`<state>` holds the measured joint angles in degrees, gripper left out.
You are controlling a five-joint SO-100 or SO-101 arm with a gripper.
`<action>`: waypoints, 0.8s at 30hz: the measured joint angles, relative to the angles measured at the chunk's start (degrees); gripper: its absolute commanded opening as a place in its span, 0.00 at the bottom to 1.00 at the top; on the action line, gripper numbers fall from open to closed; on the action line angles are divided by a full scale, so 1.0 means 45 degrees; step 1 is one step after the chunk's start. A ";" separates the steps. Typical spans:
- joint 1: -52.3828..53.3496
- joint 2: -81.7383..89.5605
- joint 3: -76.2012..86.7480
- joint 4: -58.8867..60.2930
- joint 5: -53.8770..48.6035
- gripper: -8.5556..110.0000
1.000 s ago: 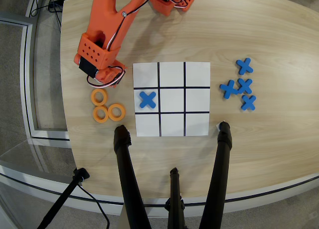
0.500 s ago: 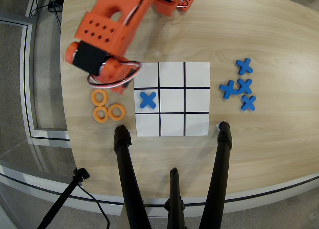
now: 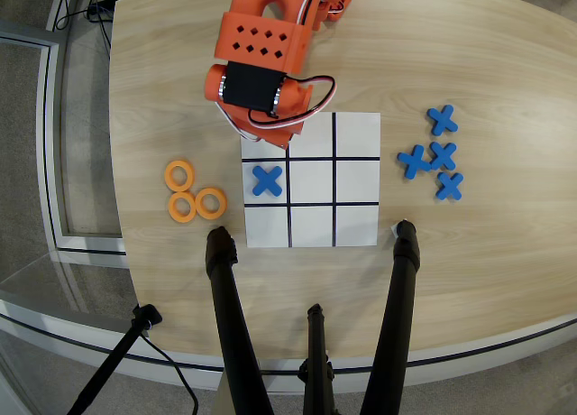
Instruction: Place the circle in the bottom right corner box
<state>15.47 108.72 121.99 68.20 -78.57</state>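
Three flat orange rings (image 3: 195,196) lie together on the wood table left of the white three-by-three sheet (image 3: 356,135). My orange gripper (image 3: 273,137) hangs over the sheet's top left cell in the overhead view, and the arm hides its fingertips and whatever lies under them. No ring shows in the gripper. The bottom right corner box (image 3: 356,225) is a bare white cell. A blue X piece (image 3: 267,180) lies in the middle left cell.
Several blue X pieces (image 3: 433,153) lie on the table right of the sheet. Black tripod legs (image 3: 401,289) stand along the near table edge just below the sheet. The table's curved edge runs along the left and bottom.
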 measured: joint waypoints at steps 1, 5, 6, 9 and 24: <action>0.0000 -0.0215 0.0000 -0.0293 0.0000 0.07; -0.0156 -0.1133 0.0000 -0.1289 0.0000 0.07; -0.0176 -0.1348 0.0000 -0.1504 0.0000 0.07; -0.0234 -0.1973 0.0000 -0.2031 0.0000 0.07; -0.0352 -0.3340 0.0098 -0.3457 0.0156 0.08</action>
<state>13.89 93.69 122.43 52.65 -77.87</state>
